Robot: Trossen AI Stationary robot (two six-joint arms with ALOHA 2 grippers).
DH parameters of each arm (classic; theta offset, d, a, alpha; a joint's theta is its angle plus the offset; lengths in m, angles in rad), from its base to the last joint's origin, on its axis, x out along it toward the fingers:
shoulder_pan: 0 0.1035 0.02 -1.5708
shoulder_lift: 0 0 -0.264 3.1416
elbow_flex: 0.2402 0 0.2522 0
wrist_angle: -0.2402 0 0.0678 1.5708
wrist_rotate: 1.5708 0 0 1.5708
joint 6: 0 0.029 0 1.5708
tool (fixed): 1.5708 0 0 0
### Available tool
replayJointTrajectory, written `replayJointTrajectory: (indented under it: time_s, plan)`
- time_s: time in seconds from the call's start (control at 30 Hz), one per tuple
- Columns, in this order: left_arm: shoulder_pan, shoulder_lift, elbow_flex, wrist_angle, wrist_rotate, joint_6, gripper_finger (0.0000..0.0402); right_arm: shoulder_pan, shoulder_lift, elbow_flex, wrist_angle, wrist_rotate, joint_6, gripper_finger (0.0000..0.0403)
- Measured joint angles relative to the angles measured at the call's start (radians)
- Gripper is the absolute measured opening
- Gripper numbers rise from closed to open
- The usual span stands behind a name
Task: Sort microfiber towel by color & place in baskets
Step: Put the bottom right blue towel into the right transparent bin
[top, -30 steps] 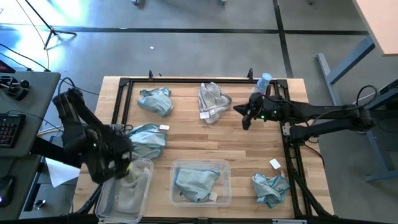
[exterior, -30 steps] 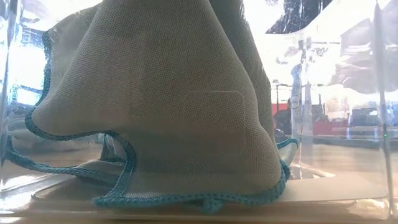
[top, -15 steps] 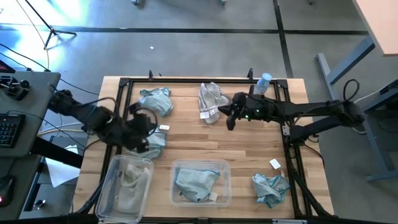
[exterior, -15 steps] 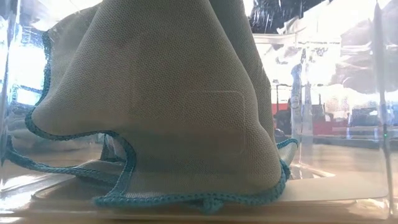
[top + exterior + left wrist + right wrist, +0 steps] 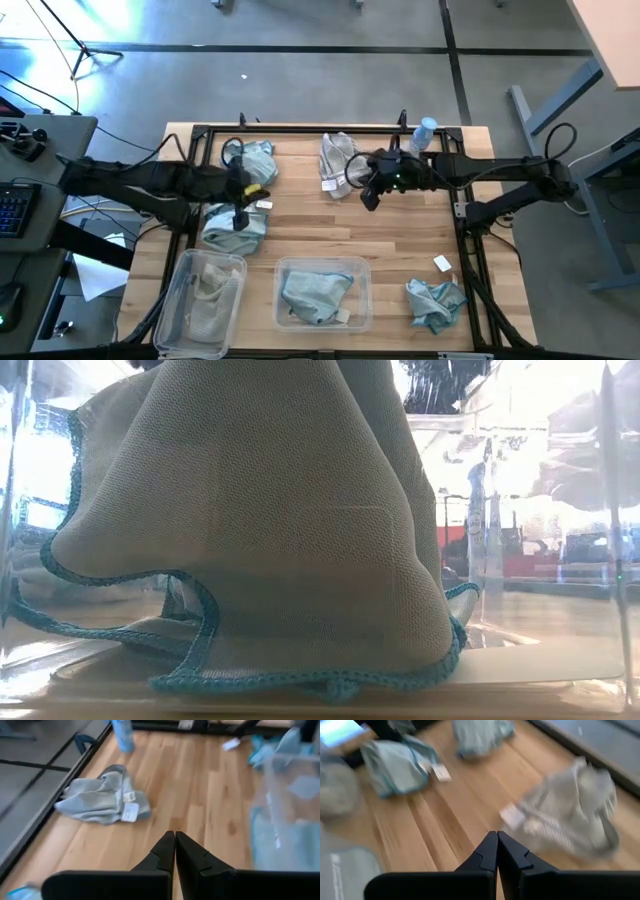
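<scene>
Several microfiber towels lie on the wooden table: a teal one (image 5: 251, 160) at the far left, a grey one (image 5: 340, 163) at the far middle, a teal one (image 5: 232, 228) at the left and a teal one (image 5: 435, 303) at the near right. The narrow basket (image 5: 200, 300) holds a grey towel, and the wider basket (image 5: 322, 293) holds a teal one (image 5: 250, 540). My left gripper (image 5: 241, 220) (image 5: 175, 840) hangs shut and empty over the left teal towel. My right gripper (image 5: 366, 203) (image 5: 497, 840) is shut and empty beside the grey towel (image 5: 570, 815).
A pale blue spray bottle (image 5: 425, 131) stands at the far right corner. A black frame (image 5: 300, 130) runs around the table's work area. A small white tag (image 5: 442, 263) lies on the boards at the right. Bare wood lies between the two grippers.
My left gripper has left the narrow basket and swung toward the far edge and the table's middle, ending over the left teal towel; a grey towel stays in that basket. My right gripper has moved toward the table's left, nearer the grey towel.
</scene>
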Motion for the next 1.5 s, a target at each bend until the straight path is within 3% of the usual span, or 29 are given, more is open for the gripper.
replayJointTrajectory:
  time_s: [0.13,0.3,0.53,0.9,1.1,1.3,1.5]
  plan:
    - [0.051,-0.063,-0.090,0.109,0.082,-0.030,0.0000,0.000,-0.001,0.004,-0.196,-0.029,0.151,0.0000]
    - [0.078,-0.078,-0.131,0.143,0.083,-0.033,0.0000,0.021,-0.001,0.004,-0.430,-0.099,0.373,0.0000]
    - [0.112,-0.076,-0.144,0.162,0.078,-0.033,0.0000,0.189,-0.004,0.004,-0.622,-0.163,0.681,0.0000]
    - [0.165,-0.076,-0.144,0.164,0.074,0.008,0.0000,0.641,-0.024,0.004,-0.558,-0.182,1.370,0.0001]
    - [0.186,-0.076,-0.144,0.170,0.085,0.064,0.0000,0.857,-0.021,0.005,-0.491,-0.201,1.674,0.0036]
    - [0.201,-0.076,-0.144,0.170,0.085,0.063,0.0000,0.938,0.031,0.005,-0.432,-0.272,1.723,0.0100]
    - [0.206,-0.076,-0.144,0.171,0.085,0.044,0.0000,0.940,0.120,0.005,-0.446,-0.301,1.588,0.0142]
